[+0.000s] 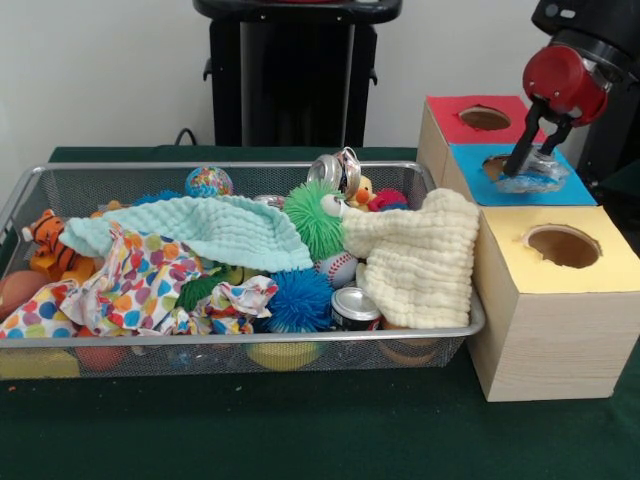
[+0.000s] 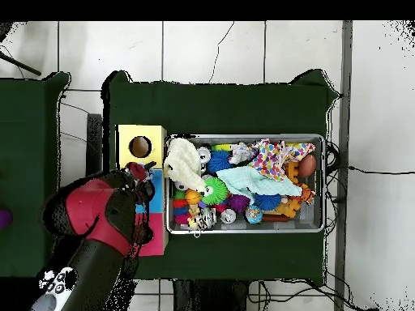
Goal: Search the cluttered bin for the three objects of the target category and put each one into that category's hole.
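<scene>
My gripper (image 1: 536, 160) is shut on a crushed transparent plastic bottle (image 1: 535, 180) and holds it just above the blue box (image 1: 572, 188), beside that box's hole (image 1: 497, 165). The wire mesh bin (image 1: 250, 340) stands to the left, full of toys and cloths. No other clear bottle shows in it; the cloths hide much of the contents. In the overhead view my red arm (image 2: 101, 215) covers the blue box, the gripper (image 2: 143, 183) sits next to the bin (image 2: 243, 137), and the bottle is hidden.
A red box (image 1: 445, 112) and a yellow box (image 1: 560, 300), each with a hole, flank the blue one. The bin holds silver cans (image 1: 335, 170) (image 1: 355, 305), green (image 1: 315, 215) and blue (image 1: 300, 300) spiky balls, mint (image 1: 190, 230), cream (image 1: 420, 255) and dotted (image 1: 130, 285) cloths.
</scene>
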